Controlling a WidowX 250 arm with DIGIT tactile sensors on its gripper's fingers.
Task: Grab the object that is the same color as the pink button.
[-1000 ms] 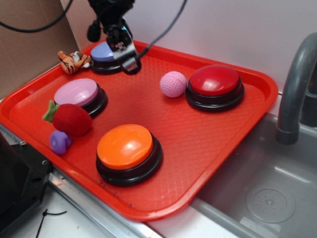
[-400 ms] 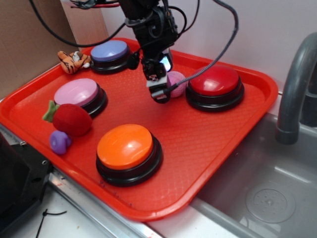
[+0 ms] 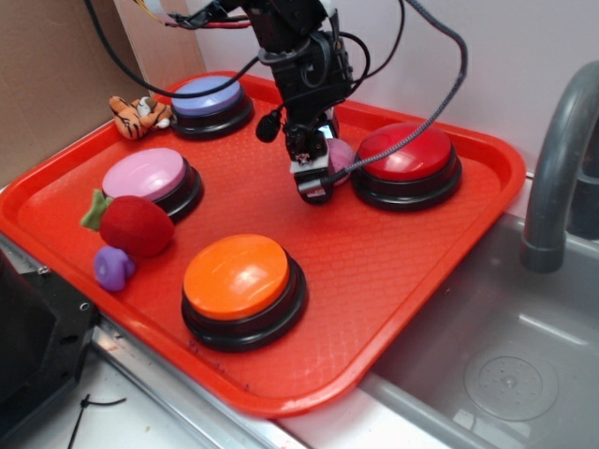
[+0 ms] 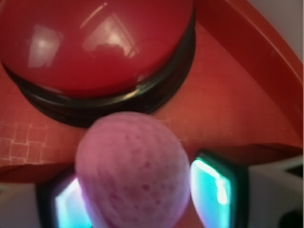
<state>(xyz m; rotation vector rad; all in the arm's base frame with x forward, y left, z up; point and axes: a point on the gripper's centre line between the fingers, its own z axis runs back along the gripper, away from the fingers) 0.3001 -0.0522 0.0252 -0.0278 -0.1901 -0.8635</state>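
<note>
— Exterior view? Gripper down beside the red button, pink ball half hidden behind it, just left of that button, well apart from the pink button.

— Wrist view? Ball lodged between both fingers, touching the red button. Jaws apart, not yet clamped.

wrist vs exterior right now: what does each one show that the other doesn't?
Wrist only: the pink ball's dimpled surface up close, sitting between the two fingers, with slight gaps at the sides.

Exterior only: the pink button, lavender button, orange button, strawberry plush, purple toy, tiger toy and faucet. The ball is mostly hidden behind the gripper.

Both: the ball, the red button just beyond it, the red tray.
</note>
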